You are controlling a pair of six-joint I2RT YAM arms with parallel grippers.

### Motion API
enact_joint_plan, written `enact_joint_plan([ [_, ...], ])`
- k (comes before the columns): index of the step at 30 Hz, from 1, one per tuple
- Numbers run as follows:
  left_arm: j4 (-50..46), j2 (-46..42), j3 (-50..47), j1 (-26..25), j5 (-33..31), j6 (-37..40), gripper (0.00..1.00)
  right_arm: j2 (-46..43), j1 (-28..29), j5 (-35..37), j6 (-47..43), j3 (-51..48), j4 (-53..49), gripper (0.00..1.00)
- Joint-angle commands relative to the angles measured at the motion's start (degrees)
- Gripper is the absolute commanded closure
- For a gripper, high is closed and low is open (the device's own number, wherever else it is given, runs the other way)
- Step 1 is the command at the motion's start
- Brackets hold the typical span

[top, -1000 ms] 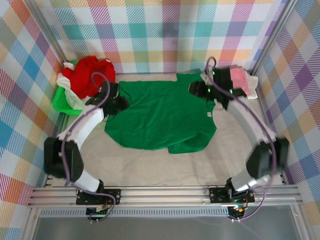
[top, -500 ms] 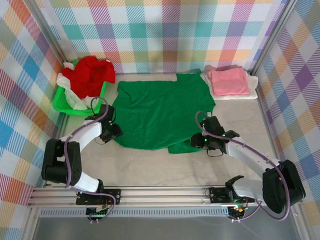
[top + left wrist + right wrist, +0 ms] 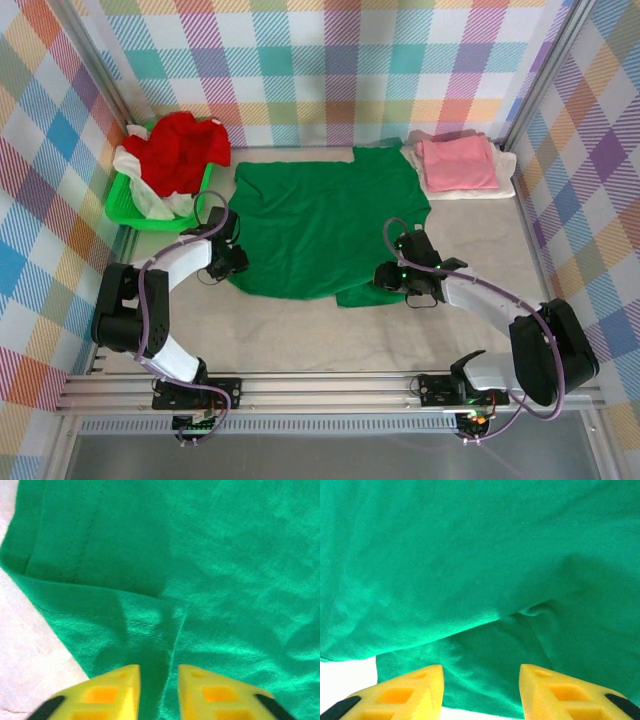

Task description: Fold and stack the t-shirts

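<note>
Far left: lime-green plastic basket (image 3: pixel 122 205) sat against the wall, with a crumpled red cotton t-shirt (image 3: pixel 180 150) and a crumpled white t-shirt (image 3: pixel 135 168) piled in it. Left gripper (image 3: pixel 233 262) was down at the left hem of the bright green cotton t-shirt (image 3: pixel 320 225), which lay spread flat mid-table. In the left wrist view its 2 yellow fingers (image 3: pixel 112 692) stood narrowly apart with a crease of green cloth running between them; couldn't tell if it was pinched. Right gripper (image 3: pixel 388 280) sat at the shirt's near-right corner, jaws apart and holding nothing, over a tucked-under fold at the edge. Far right, back corner: folded pink t-shirt (image 3: pixel 457 163) was stacked on a folded white t-shirt (image 3: pixel 480 191).
</note>
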Motion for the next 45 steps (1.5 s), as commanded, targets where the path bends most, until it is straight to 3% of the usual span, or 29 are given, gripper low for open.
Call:
enact_joint_plan([
  [1, -1.38, -1.33, -0.66, -0.13, -3.33, 0.68, 0.78, 0.76, 0.38, 0.35, 0.87, 0.68, 1.19, 0.56],
  [5, -2.66, -3.18, -1.85, 0.39, -2.99, 0.61, 0.87, 0.46, 0.36, 1.07, 0.71, 0.32, 1.07, 0.55],
  [7, -3.63, -4.76, -2.51, 0.35, -3.79, 0.43, 0.99, 0.60, 0.38, 1.07, 0.60, 0.36, 1.22, 0.55],
  [17, -7.14, -18.25, -9.16, 2.41, -4.31, -1.66, 1.00, -0.03, 0.53, -0.63, -0.08, -0.82, -1.01, 0.55],
  [18, -6.69, -18.26, -8.95, 2.36, -2.98, -0.74, 0.95, -0.03, 0.76, -0.62, -0.51, -0.96, -1.41, 0.55],
  [20, -6.39, -17.33, -7.37, 1.82, -1.83, -0.11, 0.68, 0.37, 1.13, -0.40, -0.98, -1.29, -1.81, 0.55],
  [23, -6.16, -15.04, -3.81, -1.70, -3.99, 0.98, 0.49, 1.53, 1.15, -1.42, -0.78, -1.31, -0.97, 0.55],
  [24, -6.33, -13.57, -2.69, -2.90, -5.27, 1.43, 0.44, 1.84, 1.17, -1.86, -0.34, -1.14, -0.63, 0.55],
  [28, -6.27, -6.78, 0.14, -3.74, -6.63, 2.29, 0.41, 2.10, 2.53, -4.99, 0.43, -1.80, 2.84, 0.55],
  [30, -4.79, -4.99, 0.15, -3.74, -6.97, 2.51, 0.45, 2.50, 5.15, -6.71, -2.07, -1.80, 4.80, 0.55],
  [38, -0.74, 1.80, 0.70, -3.10, -7.05, 3.18, 0.59, 8.86, 15.36, -1.90, -6.45, 1.19, 4.14, 0.53],
  [45, -0.33, 1.54, 0.30, -2.86, -7.54, 2.66, 0.99, 10.98, 23.22, 6.63, -7.56, 6.55, 0.89, 0.50],
])
